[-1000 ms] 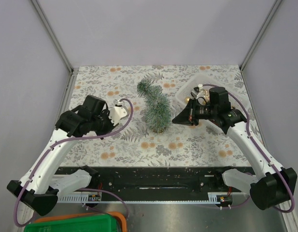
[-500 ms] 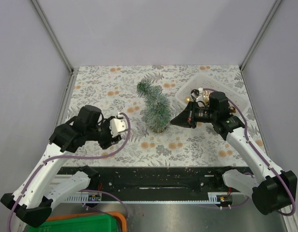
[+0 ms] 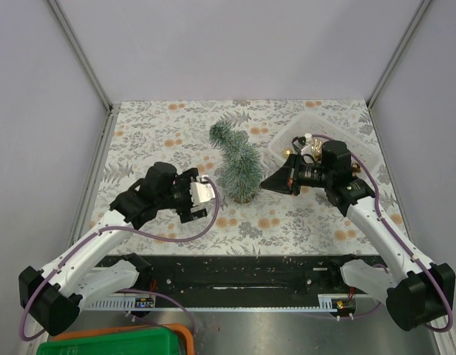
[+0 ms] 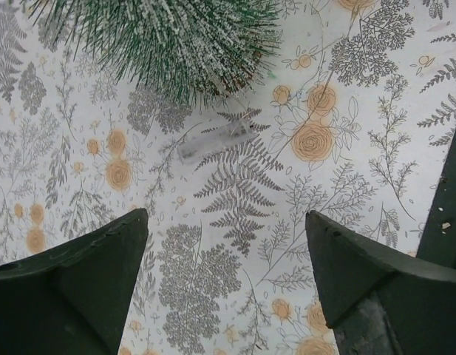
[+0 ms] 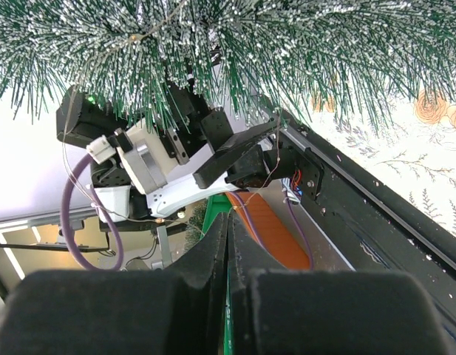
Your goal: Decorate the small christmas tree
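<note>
Floral tablecloth (image 4: 301,207), small christmas tree (image 4: 161,37) (cut off)

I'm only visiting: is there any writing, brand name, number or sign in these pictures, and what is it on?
No text can be read in any view.
Small coloured stickers on the near rail: too small to read.
Tablecloth: printed ferns and flowers only, no words.
Small christmas tree: no label visible.
</note>
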### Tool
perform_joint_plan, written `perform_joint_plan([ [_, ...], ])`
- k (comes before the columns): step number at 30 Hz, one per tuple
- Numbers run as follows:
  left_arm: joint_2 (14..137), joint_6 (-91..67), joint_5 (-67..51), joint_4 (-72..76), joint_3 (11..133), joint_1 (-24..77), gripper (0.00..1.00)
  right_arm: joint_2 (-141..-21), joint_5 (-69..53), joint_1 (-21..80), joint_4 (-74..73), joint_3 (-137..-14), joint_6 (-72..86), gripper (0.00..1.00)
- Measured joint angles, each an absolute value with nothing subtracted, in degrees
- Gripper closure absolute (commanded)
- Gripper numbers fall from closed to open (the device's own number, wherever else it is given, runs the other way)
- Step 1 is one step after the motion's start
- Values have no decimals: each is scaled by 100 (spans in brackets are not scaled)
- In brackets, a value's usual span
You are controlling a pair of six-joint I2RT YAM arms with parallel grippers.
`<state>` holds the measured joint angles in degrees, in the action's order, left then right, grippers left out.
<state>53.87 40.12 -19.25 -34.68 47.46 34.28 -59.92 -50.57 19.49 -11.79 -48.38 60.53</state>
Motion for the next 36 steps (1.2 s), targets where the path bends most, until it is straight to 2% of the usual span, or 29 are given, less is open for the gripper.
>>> perform_joint_plan([
  [2, 5387, 4230, -2034, -3175, 4567, 3428, 5, -5992, -5059, 1949, -1168, -4834, 6066, 100],
  [5, 5408, 4497, -2178, -2849, 4362, 3444, 5, -5992, -5063, 1949, -1149, -4831, 6095, 100],
  [9, 5706, 4624, -2257, -2576, 4353, 3461, 9, -5975, -5068, 1949, -1131, -4831, 6139, 100],
  [12, 5957, 4713, -2364, -2547, 4362, 3481, 17, -5951, -5070, 1949, -1083, -4829, 6182, 100],
  [13, 6038, 4759, -2414, -2561, 4372, 3496, 22, -5937, -5072, 1949, -1059, -4831, 6191, 100],
  [17, 6375, 4989, -2596, -2670, 4464, 3621, 55, -5878, -5072, 1949, -1022, -4831, 6222, 100],
  [19, 6598, 5057, -2672, -2834, 4598, 3656, 79, -5870, -5074, 1949, -1013, -4829, 6224, 100],
  [20, 6724, 5103, -2709, -2991, 4713, 3660, 96, -5867, -5074, 1949, -1015, -4829, 6224, 100],
  [21, 6827, 5127, -2746, -3129, 4840, 3660, 100, -5867, -5074, 1949, -1013, -4831, 6224, 100],
  [27, 6788, 5085, -2775, -3618, 5271, 3660, 100, -5867, -5074, 1949, -1013, -4831, 6222, 100],
  [31, 6274, 5050, -2720, -4143, 5349, 3660, 100, -5867, -5074, 1949, -1015, -4829, 6204, 100],
  [36, 5714, 5616, -2762, -5693, 5894, 3660, 100, -5924, -5065, 1949, -1059, -4829, 6075, 100],
])
